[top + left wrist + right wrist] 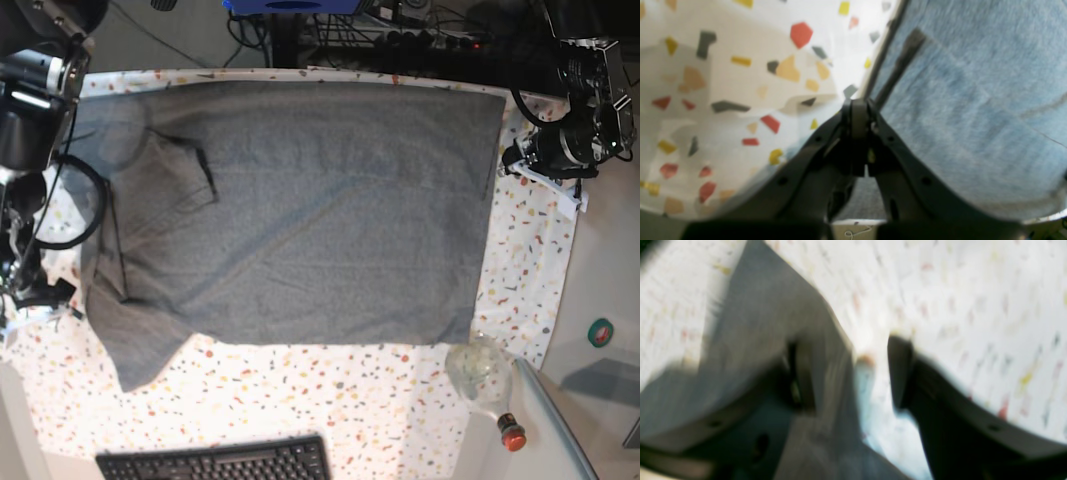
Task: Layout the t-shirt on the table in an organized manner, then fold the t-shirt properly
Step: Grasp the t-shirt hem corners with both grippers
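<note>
- Lying flat across the far half of the table, the t-shirt spreads wide, its far edge running along the table's far edge and its near edge straight across the table's middle.
- On the base view's left end of the t-shirt, a sleeve sticks out toward the keyboard, and another fold of grey cloth lies doubled over the body.
- The left gripper sits at the t-shirt's edge on the base view's right; in the left wrist view its jaws are pressed together at the tips, right on the line where the grey cloth meets the speckled table. Whether a bit of cloth is pinched between them cannot be told.
- In the base view the left arm hangs just beside the t-shirt's far right corner.
- The right gripper shows its jaws apart in the blurred right wrist view, with the table's white speckled cloth in the gap; a grey flap of the t-shirt lies below one finger.
- The right arm stands at the t-shirt's left end in the base view.
- A clear bottle with a red cap lies just off the t-shirt's near right corner, at the table's rim.
</note>
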Tool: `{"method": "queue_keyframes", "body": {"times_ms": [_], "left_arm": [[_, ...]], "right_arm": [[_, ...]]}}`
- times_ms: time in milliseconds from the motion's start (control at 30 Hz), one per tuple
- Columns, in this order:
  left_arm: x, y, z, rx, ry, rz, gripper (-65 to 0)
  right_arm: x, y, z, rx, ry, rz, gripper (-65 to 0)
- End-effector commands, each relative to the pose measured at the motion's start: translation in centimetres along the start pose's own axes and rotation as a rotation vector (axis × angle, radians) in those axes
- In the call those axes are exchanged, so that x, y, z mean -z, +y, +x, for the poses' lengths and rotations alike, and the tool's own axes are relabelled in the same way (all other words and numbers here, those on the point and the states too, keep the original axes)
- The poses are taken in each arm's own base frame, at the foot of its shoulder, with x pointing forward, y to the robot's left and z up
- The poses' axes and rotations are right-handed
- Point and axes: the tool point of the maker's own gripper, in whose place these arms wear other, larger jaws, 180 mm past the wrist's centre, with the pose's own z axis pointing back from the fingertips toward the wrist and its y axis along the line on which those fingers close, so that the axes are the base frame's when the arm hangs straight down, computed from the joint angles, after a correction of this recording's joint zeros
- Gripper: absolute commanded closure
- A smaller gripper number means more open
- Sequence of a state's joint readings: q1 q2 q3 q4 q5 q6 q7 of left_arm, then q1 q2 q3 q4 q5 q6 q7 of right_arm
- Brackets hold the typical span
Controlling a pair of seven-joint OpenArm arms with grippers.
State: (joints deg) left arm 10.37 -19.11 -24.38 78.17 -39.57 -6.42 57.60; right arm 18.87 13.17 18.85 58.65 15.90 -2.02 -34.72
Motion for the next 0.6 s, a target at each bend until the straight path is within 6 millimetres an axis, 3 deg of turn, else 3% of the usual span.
{"method": "queue_keyframes", "body": {"times_ms": [0, 100, 233, 567], "left_arm": [[-0.8, 0.5, 1.6, 0.023, -0.037, 0.009, 0.0], [-0.9, 0.5, 1.7, 0.024, -0.037, 0.010, 0.0], [-1.3, 1.0, 1.9, 0.037, -0.041, 0.025, 0.0], [-3.1, 3.2, 3.1, -0.023, -0.109, 0.056, -0.3]], "right_arm": [[0.3, 1.9, 2.5, -0.044, -0.054, 0.028, -29.4], [2.4, 3.2, 2.1, -0.138, -0.038, 0.007, -33.2], [4.1, 2.9, 1.3, -0.133, -0.002, -0.014, -35.3], [4.9, 1.9, 0.0, -0.144, -0.007, -0.038, -35.0]]}}
